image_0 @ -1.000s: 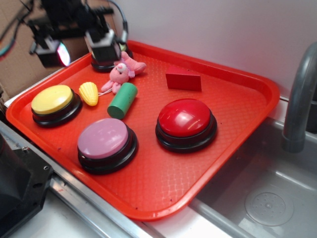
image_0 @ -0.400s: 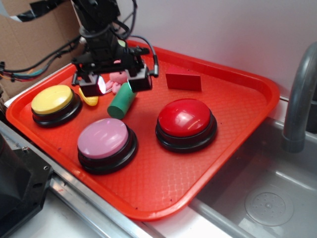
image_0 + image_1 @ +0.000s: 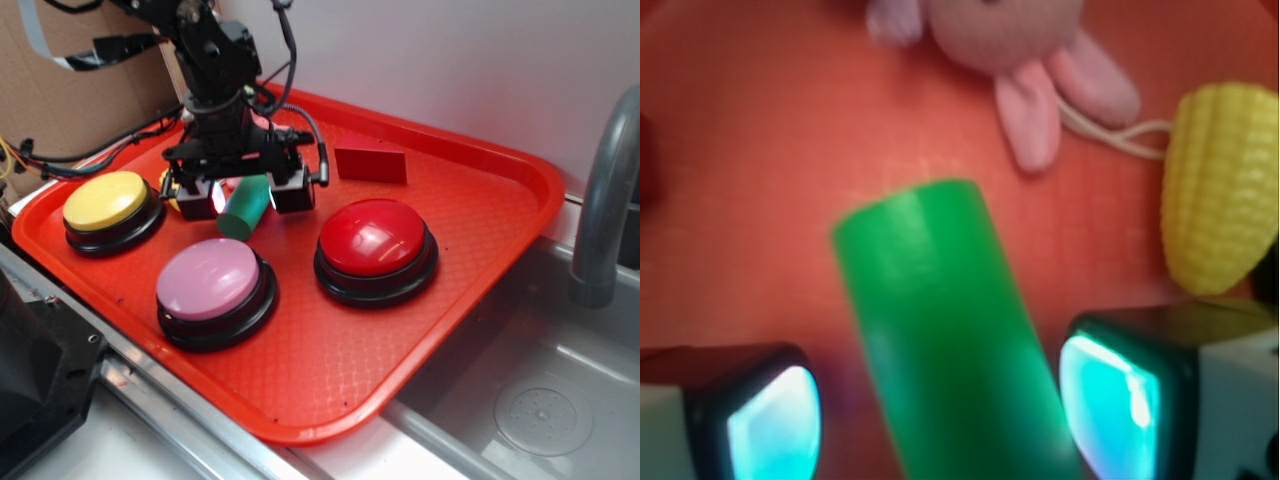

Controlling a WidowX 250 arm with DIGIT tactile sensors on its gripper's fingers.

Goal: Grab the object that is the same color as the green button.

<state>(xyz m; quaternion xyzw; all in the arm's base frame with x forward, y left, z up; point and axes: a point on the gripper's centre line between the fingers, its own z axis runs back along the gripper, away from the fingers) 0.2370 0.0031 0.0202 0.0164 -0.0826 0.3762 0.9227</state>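
The green cylinder block lies on its side on the red tray, between the yellow and red buttons. In the wrist view the block runs up from between my fingers. My gripper is open and low over the block, with one finger on each side. The left pad stands clear of the block. The right pad is very near it. The green button is hidden behind my arm.
A yellow corn toy and a pink plush lie just beyond the block. A yellow button, a pink button, a red button and a red wedge are on the tray. A sink and a faucet are to the right.
My gripper has moved from the tray's back left corner forward and down over the green block, and now straddles it. The block has not moved.
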